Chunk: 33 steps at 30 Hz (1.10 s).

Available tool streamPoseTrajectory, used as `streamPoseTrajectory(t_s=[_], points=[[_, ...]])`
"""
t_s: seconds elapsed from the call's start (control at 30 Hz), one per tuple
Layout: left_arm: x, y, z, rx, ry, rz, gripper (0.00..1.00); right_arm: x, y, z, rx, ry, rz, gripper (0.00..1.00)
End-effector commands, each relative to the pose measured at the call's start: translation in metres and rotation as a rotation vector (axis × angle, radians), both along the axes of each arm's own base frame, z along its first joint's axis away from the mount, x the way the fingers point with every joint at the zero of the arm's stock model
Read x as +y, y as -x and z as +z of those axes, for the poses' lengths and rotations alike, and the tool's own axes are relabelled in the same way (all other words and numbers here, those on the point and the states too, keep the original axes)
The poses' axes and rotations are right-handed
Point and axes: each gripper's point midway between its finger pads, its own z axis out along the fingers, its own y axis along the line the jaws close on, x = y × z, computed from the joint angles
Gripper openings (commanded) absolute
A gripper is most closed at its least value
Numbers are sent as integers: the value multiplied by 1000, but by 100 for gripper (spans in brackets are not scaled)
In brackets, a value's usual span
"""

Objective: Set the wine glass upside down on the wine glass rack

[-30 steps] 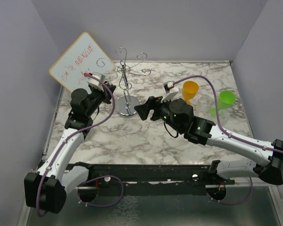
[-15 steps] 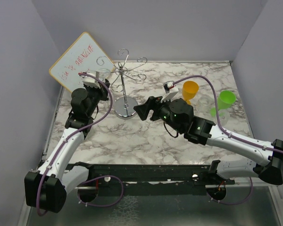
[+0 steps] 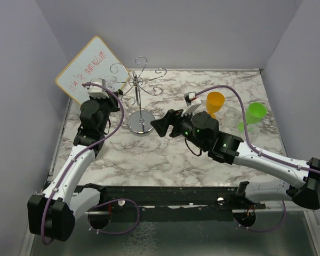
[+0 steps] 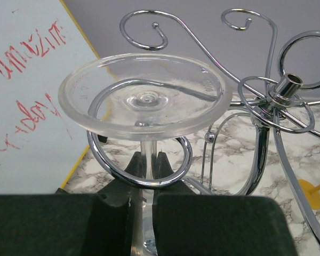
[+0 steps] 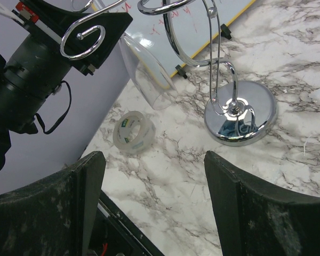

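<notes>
The chrome wine glass rack (image 3: 141,124) stands on its round mirror base at the back of the marble table, leaning a little left. It also shows in the left wrist view (image 4: 280,96) and the right wrist view (image 5: 240,114). My left gripper (image 4: 145,162) is shut on the stem of a clear wine glass (image 4: 146,96) held upside down, foot up. The stem sits inside a curled wire arm (image 4: 138,160), with the foot resting just above it. The bowl (image 5: 146,74) hangs below. My right gripper (image 3: 159,126) is open and empty, just right of the rack base.
A whiteboard (image 3: 90,66) with red writing leans at the back left. A clear tape roll (image 5: 132,132) lies left of the rack base. An orange cup (image 3: 215,102), a green cup (image 3: 256,113) and clear glasses stand at the back right.
My left gripper has carried the glass towards the back left. The rack has slid left with it, its top swinging towards the whiteboard. My right arm has stayed put.
</notes>
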Motion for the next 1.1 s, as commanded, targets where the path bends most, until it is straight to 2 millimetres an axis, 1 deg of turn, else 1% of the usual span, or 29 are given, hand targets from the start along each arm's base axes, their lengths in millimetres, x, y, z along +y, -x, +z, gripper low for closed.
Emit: streamPoseTrajectory(t_s=[0.0,0.13,0.27,0.5,0.8,0.83,0.9,1.0,1.07], points=[[12,1,20,-64,40,64,0,2,1,12,-15,-39,11,79],[20,4,23,-74,54,108,0,6,1,18,-24,-46,26,79],[23,14,33,-107,64,110,0,6,1,17,-23,-47,28,80],[14,29,37,-148,29,33,0,6,2,14,-17,-49,29,80],[14,35,34,-155,21,25,0,7,4,16,-14,-55,38,79],[15,36,35,-157,25,34,0,7,4,16,-15,-57,39,79],[27,35,34,-151,46,103,0,7,4,16,-13,-58,41,80],[46,33,26,-114,73,214,0,9,5,16,-11,-59,50,80],[51,30,23,-98,70,246,0,9,5,16,-11,-57,52,79]])
